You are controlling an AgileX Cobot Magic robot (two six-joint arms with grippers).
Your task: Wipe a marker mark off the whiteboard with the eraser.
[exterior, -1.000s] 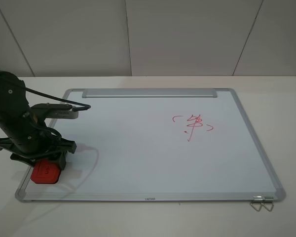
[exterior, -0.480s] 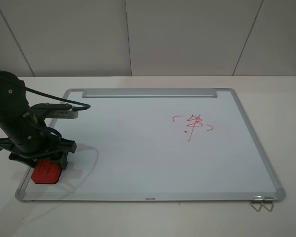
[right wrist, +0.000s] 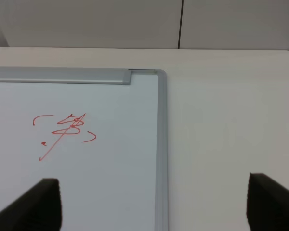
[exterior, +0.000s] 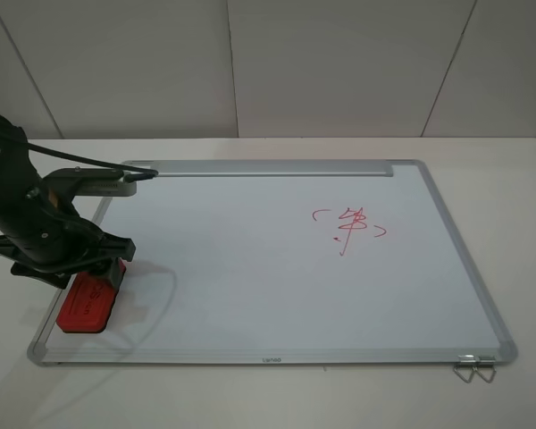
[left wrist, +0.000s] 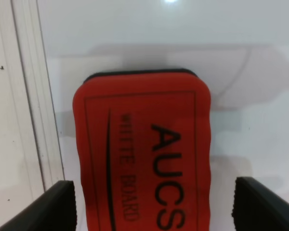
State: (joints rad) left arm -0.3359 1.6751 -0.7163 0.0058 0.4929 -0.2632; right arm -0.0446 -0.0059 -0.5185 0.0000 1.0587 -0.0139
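The red eraser (exterior: 87, 304) lies flat on the whiteboard (exterior: 250, 286) near its front left corner, lettering up (left wrist: 142, 154). My left gripper (exterior: 71, 271) hovers just over its rear end, open; in the left wrist view its fingertips (left wrist: 58, 207) stand on either side of the block without gripping it. The small stacked-stroke marker mark shows in the exterior view. It is the red scribble between bracket curves (exterior: 348, 225) on the board, seen too in the right wrist view (right wrist: 67, 131). My right gripper (right wrist: 156, 204) is open and holds nothing; it is outside the exterior view.
A metal strip (exterior: 268, 168) runs along the board's far edge. A small wire clip (exterior: 475, 366) sits at the board's front right corner. The white table (exterior: 518, 223) surrounds the board, with a panelled wall behind. The left arm's cable (exterior: 89, 165) arcs over the board's left end.
My left gripper has risen and drawn back toward the left, uncovering more of the eraser, which stays lying on the board. The bracketed scribble is unchanged.
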